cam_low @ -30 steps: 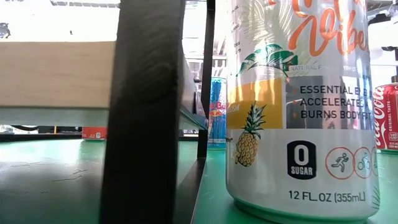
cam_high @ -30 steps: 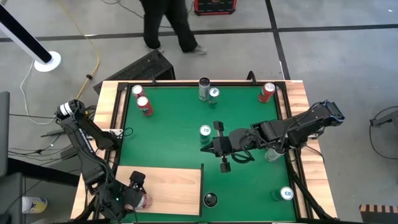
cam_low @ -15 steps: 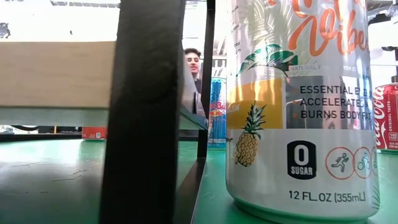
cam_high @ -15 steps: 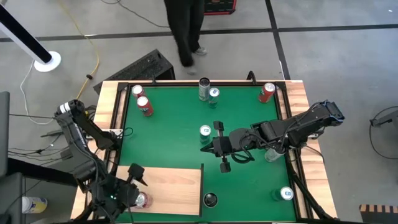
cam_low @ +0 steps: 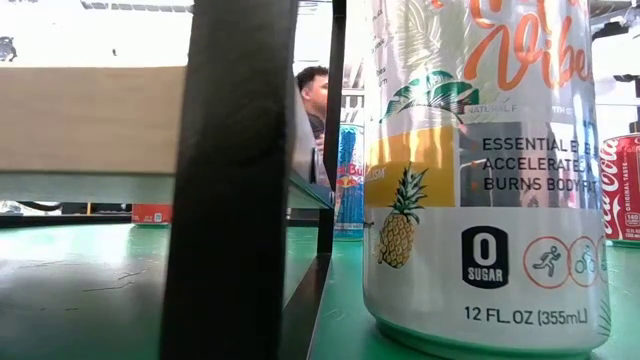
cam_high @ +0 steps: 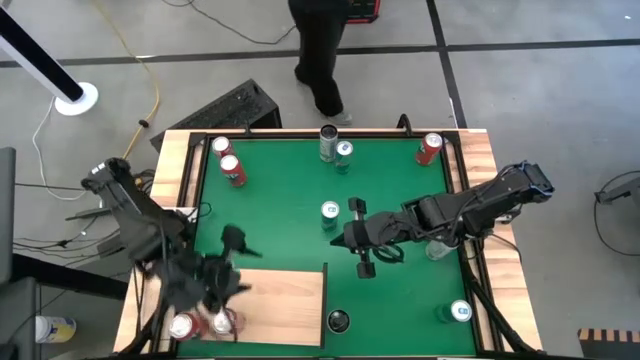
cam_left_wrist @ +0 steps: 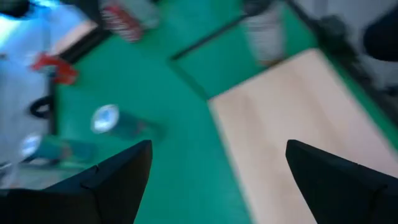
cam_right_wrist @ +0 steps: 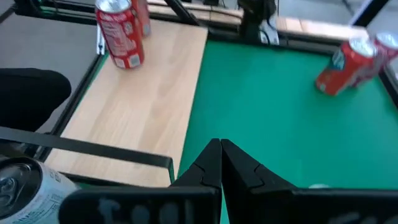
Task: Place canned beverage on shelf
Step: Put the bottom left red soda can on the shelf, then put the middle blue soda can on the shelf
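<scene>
The shelf (cam_high: 275, 300) is a pale wooden board at the near left of the green mat (cam_high: 290, 190). Two red cans (cam_high: 222, 322) (cam_high: 183, 325) stand upright at its near left corner; in the right wrist view they show as the front can (cam_right_wrist: 119, 34) and the one behind it (cam_right_wrist: 142, 12). My left gripper (cam_high: 230, 262) hangs open above the shelf's far left corner, clear of the cans; its wrist view shows wide-spread fingers (cam_left_wrist: 217, 149) over the shelf (cam_left_wrist: 298, 124). My right gripper (cam_high: 350, 237) is shut above the mat's middle, holding nothing (cam_right_wrist: 219, 152).
Loose cans stand on the mat: two red at far left (cam_high: 228, 160), two at far middle (cam_high: 335, 147), a red one at far right (cam_high: 430, 148), a teal one at centre (cam_high: 330, 211), others at near right (cam_high: 459, 312) and beside the shelf (cam_high: 338, 322). A person (cam_high: 320, 50) walks beyond the far edge.
My left gripper, open throughout, has risen from a red can on the shelf and drawn away toward the far edge, turning as it went; that can stays upright. The person beyond the table has walked to the right.
</scene>
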### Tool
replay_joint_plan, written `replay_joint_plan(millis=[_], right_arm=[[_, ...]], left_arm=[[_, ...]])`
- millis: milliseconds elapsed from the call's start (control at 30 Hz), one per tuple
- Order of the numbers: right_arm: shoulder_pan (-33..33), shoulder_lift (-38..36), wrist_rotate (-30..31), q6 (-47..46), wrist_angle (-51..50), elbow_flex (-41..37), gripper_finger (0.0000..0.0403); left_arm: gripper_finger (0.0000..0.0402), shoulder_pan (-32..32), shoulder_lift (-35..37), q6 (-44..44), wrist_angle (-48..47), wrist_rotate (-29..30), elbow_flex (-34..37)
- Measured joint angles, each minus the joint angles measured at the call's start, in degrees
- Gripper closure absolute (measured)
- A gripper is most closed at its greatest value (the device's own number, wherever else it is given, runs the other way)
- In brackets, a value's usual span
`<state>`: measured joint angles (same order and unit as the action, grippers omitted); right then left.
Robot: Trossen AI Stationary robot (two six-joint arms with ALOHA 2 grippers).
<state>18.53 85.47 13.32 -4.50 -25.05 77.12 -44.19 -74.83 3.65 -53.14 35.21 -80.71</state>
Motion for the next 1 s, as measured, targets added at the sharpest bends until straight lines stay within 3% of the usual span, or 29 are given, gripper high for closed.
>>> replay_joint_plan(millis=[267,567,833,1000], right_arm=[[-4.6,0.0,-0.07,-2.61,-5.57,0.0,0.0378],[-11.77,0.0,-9.17,1.57,-5.83,0.0,0.0378],[-16.28,0.97,-10.5,5.11,-3.67,0.02,0.0371],[-18.91,2.82,-11.13,4.96,-2.97,0.17,0.0311]], left_arm=[[0.0081,12.71,15.1,-5.14,8.34,-5.37,7.64],[0.0099,18.63,31.57,-4.61,25.09,-6.48,23.68],[0.0102,18.7,35.23,-6.04,34.0,-6.38,34.31],[0.0102,18.7,34.79,-6.03,34.76,-6.44,37.52]])
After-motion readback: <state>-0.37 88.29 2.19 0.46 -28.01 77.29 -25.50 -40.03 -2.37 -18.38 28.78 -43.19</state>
